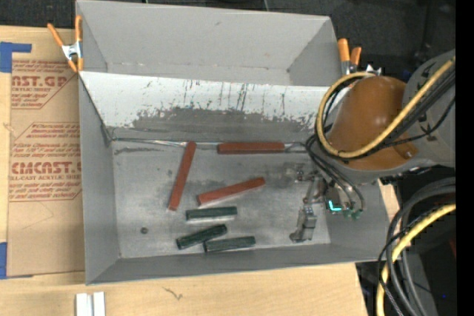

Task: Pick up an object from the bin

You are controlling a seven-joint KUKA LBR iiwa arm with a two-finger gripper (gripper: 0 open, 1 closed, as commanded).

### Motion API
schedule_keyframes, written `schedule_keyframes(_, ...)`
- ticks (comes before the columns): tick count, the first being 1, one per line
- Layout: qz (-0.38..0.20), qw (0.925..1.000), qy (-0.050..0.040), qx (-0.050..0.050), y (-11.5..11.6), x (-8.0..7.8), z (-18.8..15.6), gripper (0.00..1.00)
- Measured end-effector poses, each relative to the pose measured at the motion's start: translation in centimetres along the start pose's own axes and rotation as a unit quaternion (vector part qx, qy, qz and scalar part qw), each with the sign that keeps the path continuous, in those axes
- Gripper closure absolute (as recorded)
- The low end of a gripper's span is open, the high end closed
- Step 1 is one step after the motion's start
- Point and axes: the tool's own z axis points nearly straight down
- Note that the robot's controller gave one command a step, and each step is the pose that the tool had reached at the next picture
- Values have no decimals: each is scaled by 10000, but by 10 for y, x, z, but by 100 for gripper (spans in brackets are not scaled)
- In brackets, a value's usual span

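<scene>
My gripper (pixel 304 220) hangs low over the bin's right side, above bare floor near the front right corner. Nothing shows in it. The nearest thing to its left is a red-brown stick (pixel 230 191), lying slightly tilted in the middle of the bin. A dark green stick (pixel 229 243) lies by the front wall, left of the gripper. Another red-brown stick (pixel 250 148) lies flat along the foot of the back wall.
Further left, a third red-brown stick (pixel 182 175) lies diagonally. Two more dark green sticks (pixel 211 214) (pixel 201 236) rest in the front middle. The arm with its orange cover and cables stands over the bin's right rim.
</scene>
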Motion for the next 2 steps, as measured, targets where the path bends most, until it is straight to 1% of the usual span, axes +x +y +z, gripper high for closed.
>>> schedule_keyframes(1,-4,10000,-38,4,0,-2,-3,0)
schedule_keyframes(2,-750,9972,-54,6,59,-37,41,0)
